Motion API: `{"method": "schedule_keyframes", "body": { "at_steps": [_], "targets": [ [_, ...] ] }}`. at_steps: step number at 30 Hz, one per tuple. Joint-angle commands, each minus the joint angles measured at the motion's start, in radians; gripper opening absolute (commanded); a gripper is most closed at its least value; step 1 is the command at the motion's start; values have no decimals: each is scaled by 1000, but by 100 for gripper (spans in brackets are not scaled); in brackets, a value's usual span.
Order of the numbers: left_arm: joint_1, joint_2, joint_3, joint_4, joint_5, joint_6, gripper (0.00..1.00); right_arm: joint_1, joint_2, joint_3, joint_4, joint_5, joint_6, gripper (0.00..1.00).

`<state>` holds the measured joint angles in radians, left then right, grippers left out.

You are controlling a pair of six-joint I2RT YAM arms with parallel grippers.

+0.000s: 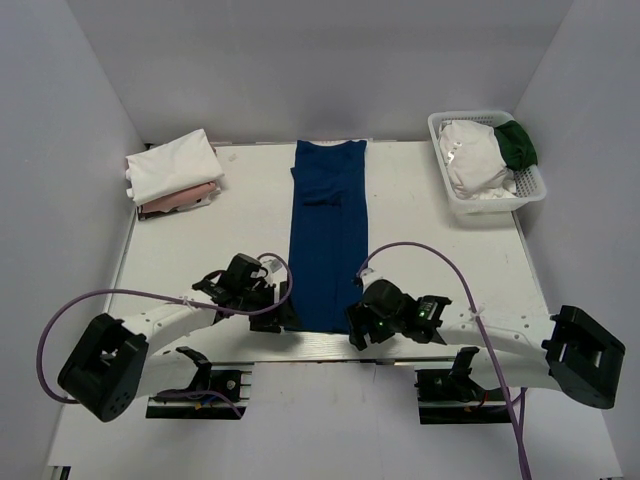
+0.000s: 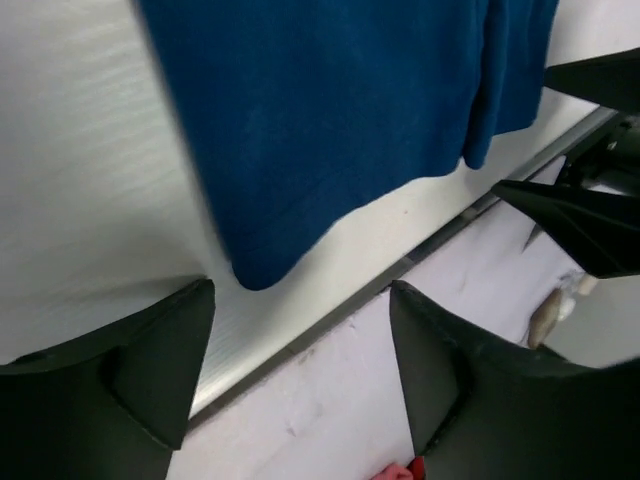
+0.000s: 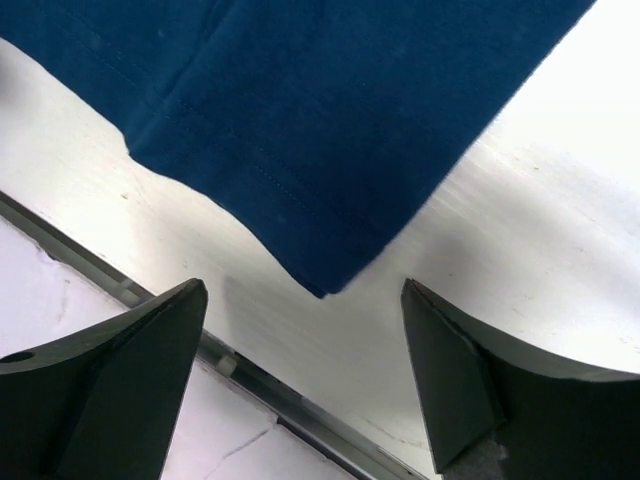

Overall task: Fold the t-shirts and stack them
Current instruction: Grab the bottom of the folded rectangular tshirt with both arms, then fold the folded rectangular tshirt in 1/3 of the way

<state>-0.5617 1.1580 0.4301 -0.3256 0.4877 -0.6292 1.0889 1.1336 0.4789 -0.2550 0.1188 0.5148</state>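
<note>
A royal-blue t-shirt [image 1: 328, 235] lies flat mid-table, folded lengthwise into a long strip with its hem toward the arms. My left gripper [image 1: 283, 303] hangs open just off the hem's near left corner [image 2: 258, 268], and nothing sits between its fingers [image 2: 165, 360]. My right gripper [image 1: 358, 322] is open at the hem's near right corner [image 3: 325, 285], which points into the gap between its fingers [image 3: 450, 370] without touching them. A folded white shirt lies on a pale pink one [image 1: 175, 172] at the back left. White and dark green shirts [image 1: 490, 155] are bunched in the basket.
The white lattice basket [image 1: 520, 198] stands at the back right corner. A metal strip [image 2: 400, 268] marks the table's near edge right under both grippers, also seen as a rail [image 3: 250, 375] in the right wrist view. Grey walls enclose the table on three sides.
</note>
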Motion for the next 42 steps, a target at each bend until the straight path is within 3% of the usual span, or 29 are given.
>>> {"method": "schedule_keyframes", "body": {
  "at_steps": [1, 5, 7, 8, 9, 10, 12, 14, 19, 20, 23, 25, 30, 36, 42],
  "targets": [
    [-20, 55, -11, 0, -26, 0, 80, 5, 20, -10, 46, -18, 22, 82],
    [-29, 84, -11, 11, -106, -12, 43, 6, 40, -23, 74, -13, 33, 73],
    [-29, 97, 10, 26, -148, -23, 37, 5, 57, -26, 100, 4, 36, 69],
    [-29, 110, 10, 36, -149, -23, 35, 3, 63, -23, 109, 11, 37, 61],
    [-29, 120, 36, 36, -164, -23, 16, 2, 75, -19, 109, 31, 40, 45],
    [-29, 135, 36, 36, -164, -23, 16, 2, 78, -13, 109, 31, 40, 45],
    [-29, 135, 52, 36, -137, -23, 0, 3, 86, -5, 94, 65, 45, 15],
    [-29, 122, 71, 46, -95, -23, 0, 5, 77, 15, 94, 97, 39, 0],
    [-29, 74, 182, 56, -133, -4, 0, -7, 63, 122, 69, 238, 8, 0],
    [-29, 60, 196, 69, -133, -4, 0, -9, 74, 147, 71, 324, 4, 0],
    [-7, 87, 268, 102, -265, 5, 0, -59, 121, 234, 92, 462, -10, 0],
    [-7, 127, 311, 114, -329, 5, 0, -99, 159, 289, 117, 475, -22, 0],
    [28, 319, 536, 105, -469, 34, 0, -228, 302, 400, 241, 438, -90, 0],
    [91, 579, 803, 83, -469, 66, 0, -357, 503, 644, 272, 342, -154, 0],
    [135, 713, 975, 72, -439, 91, 0, -468, 662, 812, 257, 242, -191, 0]
  ]
}}
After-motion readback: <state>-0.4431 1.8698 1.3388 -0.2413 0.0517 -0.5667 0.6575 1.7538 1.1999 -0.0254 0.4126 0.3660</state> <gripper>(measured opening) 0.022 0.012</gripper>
